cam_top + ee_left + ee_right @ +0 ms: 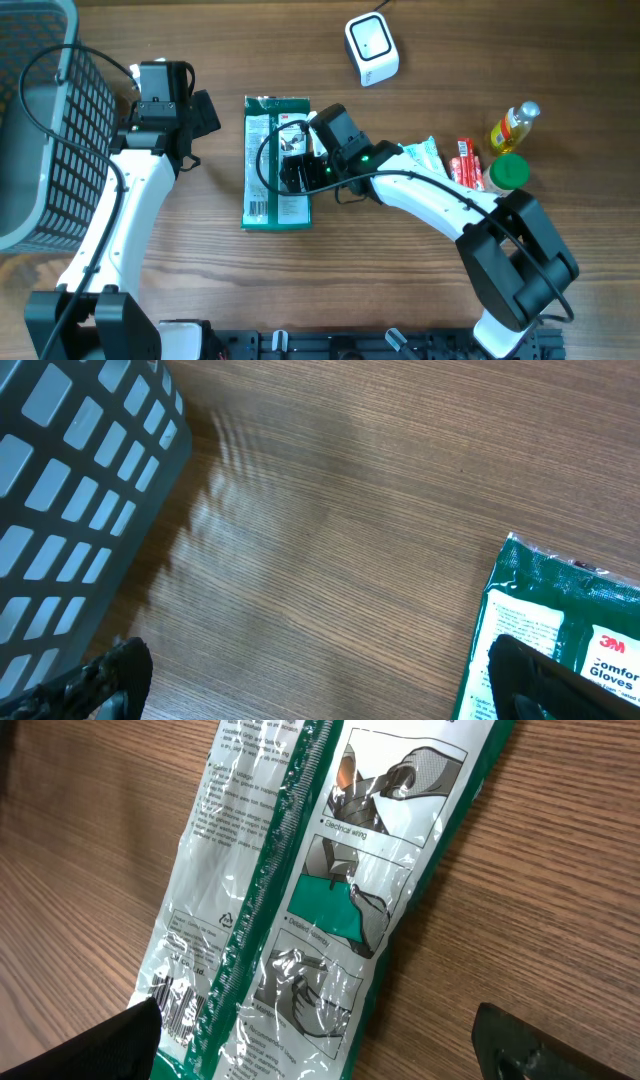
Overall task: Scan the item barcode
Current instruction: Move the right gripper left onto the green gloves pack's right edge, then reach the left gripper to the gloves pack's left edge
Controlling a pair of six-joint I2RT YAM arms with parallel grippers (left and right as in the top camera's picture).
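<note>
Green-and-clear plastic is what I am watching first: the glove packet [277,162] is lying flat on the wooden table [450,60], a little left of centre in the overhead frame, its long side running up and down the picture; its barcode [178,1002] is facing up, showing at the lower left of the right wrist view. The right gripper [297,166] is hanging over the packet's middle with its fingers [125,1045] spread wide, gripping nothing; I cannot tell whether they are touching the plastic. The left gripper [203,112] is sitting just left of the packet's upper end, its fingers [105,680] also spread wide and holding nothing; one is overlapping the packet's corner at the lower right of the left wrist view. The white scanner box [371,48] is standing at the upper middle, well apart from the packet. A grey basket [50,120] is filling the left edge. At the right a yellow bottle [513,126], a red packet [467,163] and a green lid [510,172] are sitting close together.
</note>
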